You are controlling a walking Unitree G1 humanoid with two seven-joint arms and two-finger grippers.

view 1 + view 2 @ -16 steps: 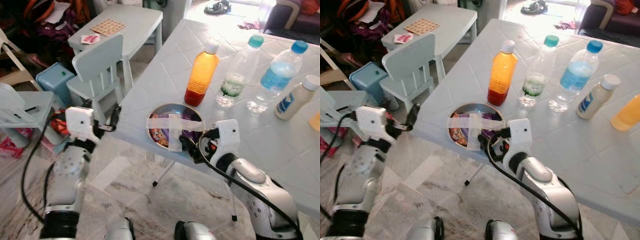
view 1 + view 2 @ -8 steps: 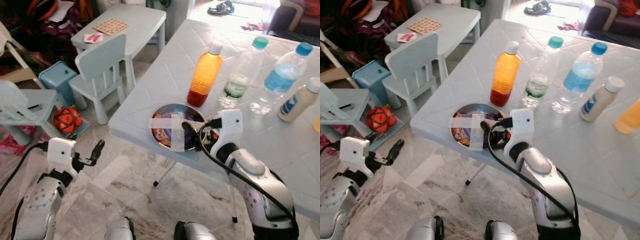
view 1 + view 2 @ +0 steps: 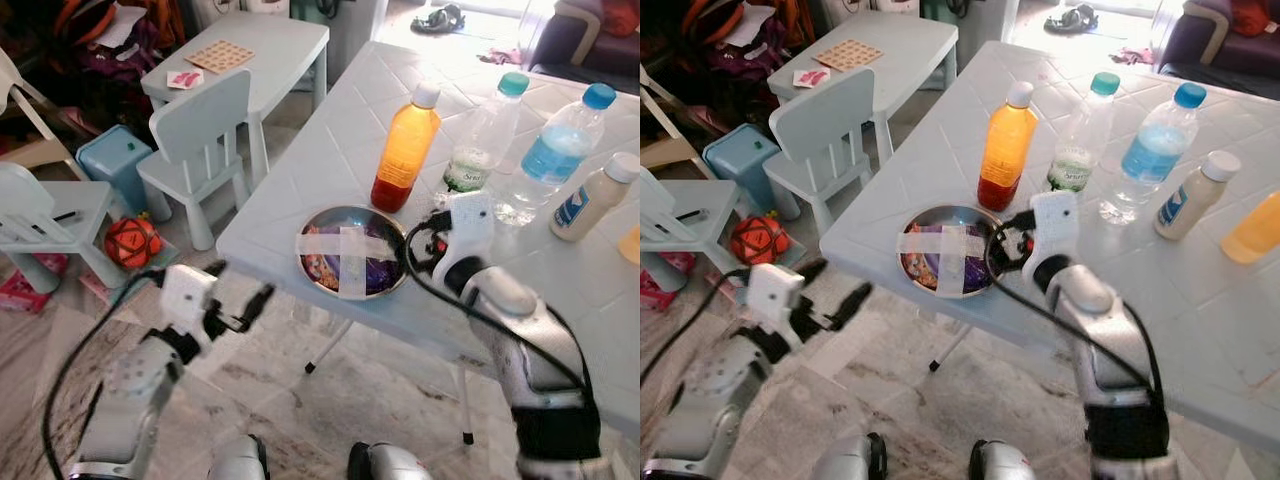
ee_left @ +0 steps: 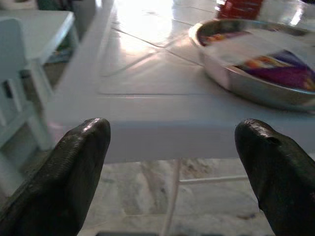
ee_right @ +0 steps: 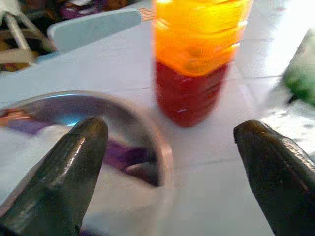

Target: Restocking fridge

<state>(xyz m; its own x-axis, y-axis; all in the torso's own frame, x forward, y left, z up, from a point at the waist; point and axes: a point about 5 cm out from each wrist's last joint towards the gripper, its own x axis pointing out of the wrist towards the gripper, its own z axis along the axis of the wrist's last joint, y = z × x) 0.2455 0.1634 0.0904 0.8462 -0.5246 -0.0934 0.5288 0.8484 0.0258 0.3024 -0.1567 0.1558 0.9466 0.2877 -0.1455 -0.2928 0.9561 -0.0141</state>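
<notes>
I've got the right gripper (image 5: pixel 170 162) over the white table (image 3: pixel 330 150), fingers spread wide, aimed at the orange juice bottle (image 3: pixel 404 148) with the taped steel bowl (image 3: pixel 352 251) just beside it. My left gripper (image 4: pixel 172 162) is spread too, hanging off the table's near edge, level with its rim. Bowl sits near the table's front edge, the orange bottle just behind it, two water bottles (image 3: pixel 560 152) and a white bottle (image 3: pixel 592 196) lined up further right.
</notes>
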